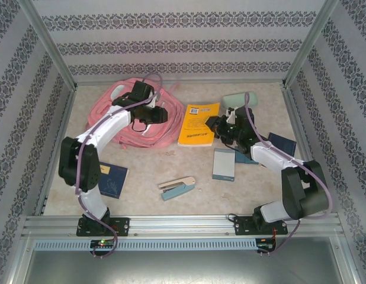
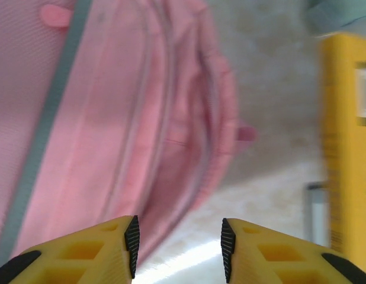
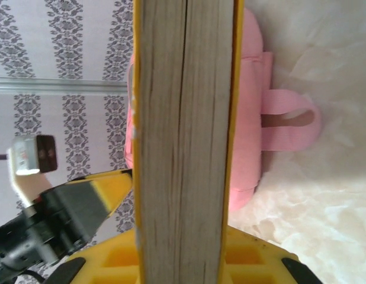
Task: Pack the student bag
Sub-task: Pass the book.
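The student bag point(image 1: 135, 118) is a big pink backpack lying flat at the back left of the table. My left gripper point(image 1: 164, 115) hovers over its right edge. In the left wrist view this gripper point(image 2: 178, 245) is open with nothing between its yellow fingers, above the bag's point(image 2: 112, 118) zip seams. A yellow book point(image 1: 198, 124) is held up right of the bag. My right gripper point(image 1: 218, 126) is shut on its right side. The right wrist view has the book's page edge point(image 3: 186, 118) standing between the jaws, with the bag point(image 3: 251, 118) beyond it.
A mint-green pencil case point(image 1: 241, 99) lies at the back right. A grey notebook point(image 1: 224, 164), a stapler point(image 1: 177, 187) and dark blue booklets on the left point(image 1: 112, 179) and right point(image 1: 282, 144) lie on the near half. Patterned walls close in three sides.
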